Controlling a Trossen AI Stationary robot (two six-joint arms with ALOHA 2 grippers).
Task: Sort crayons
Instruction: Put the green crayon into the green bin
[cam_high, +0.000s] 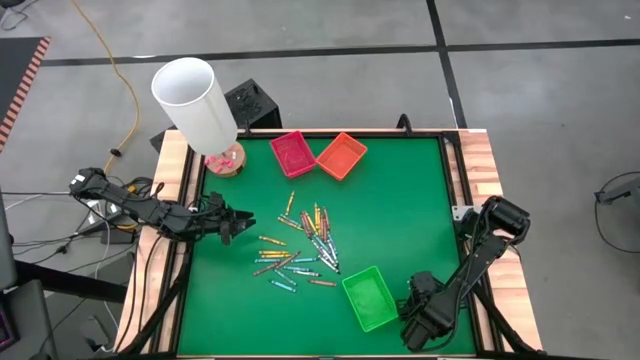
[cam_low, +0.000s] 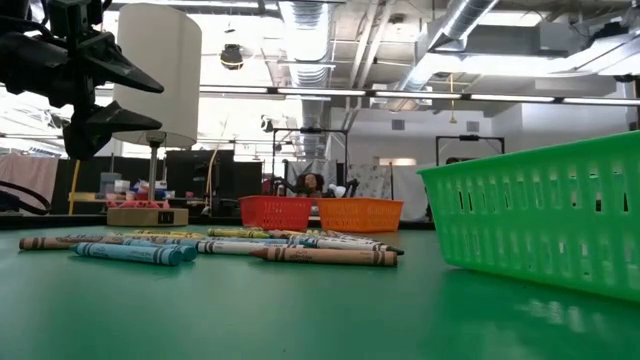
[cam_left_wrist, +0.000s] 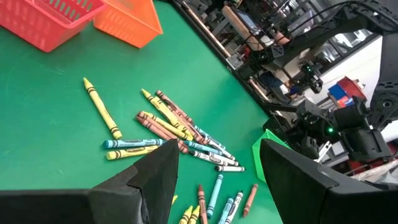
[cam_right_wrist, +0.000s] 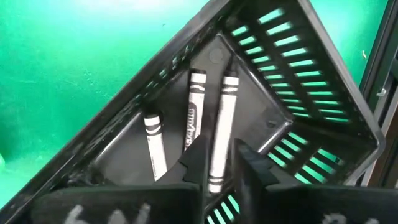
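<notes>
Green felt covers the desk (cam_high: 400, 200), framed in pale wood. At its left edge the left arm reaches in level, its left claw (cam_high: 240, 222) spread wide and empty just beside the loose crayons (cam_high: 300, 245), which lie flat at the middle, fanned in many directions. A green tray (cam_high: 369, 297) sits just nearer than them, to the right. At the near right corner the right arm folds down, its right claw (cam_right_wrist: 217, 163) narrowly parted over a black tray (cam_right_wrist: 298, 74) holding three white crayons (cam_right_wrist: 194, 118) lying roughly parallel.
</notes>
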